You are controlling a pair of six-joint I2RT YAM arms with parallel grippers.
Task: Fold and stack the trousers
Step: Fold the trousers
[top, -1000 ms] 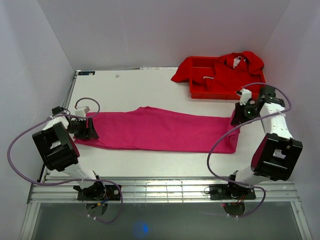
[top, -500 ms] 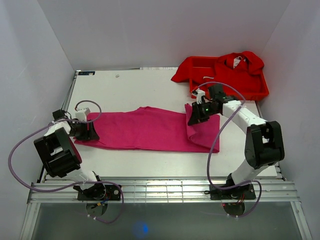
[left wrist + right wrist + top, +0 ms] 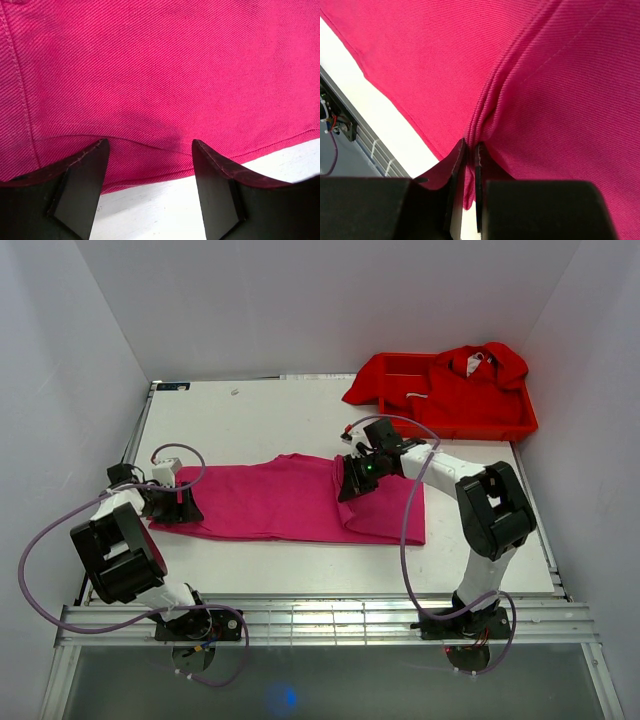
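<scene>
Here we see the trousers (image 3: 270,502), soft magenta twill with stitched seams, lying flat across the white table (image 3: 250,420). The right gripper (image 3: 348,483) pinches 1 bunched, layered edge, doubled over at 3 o'clock. The left gripper (image 3: 183,506), jaws apart, sits over the 9 o'clock end.

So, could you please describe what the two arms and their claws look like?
The left arm and right arm have white links and black joint housings. A purplish-grey cable loops along each. The left claw and right claw have flat black wedge-shaped fingers. A green light glows near the right wrist.
</scene>
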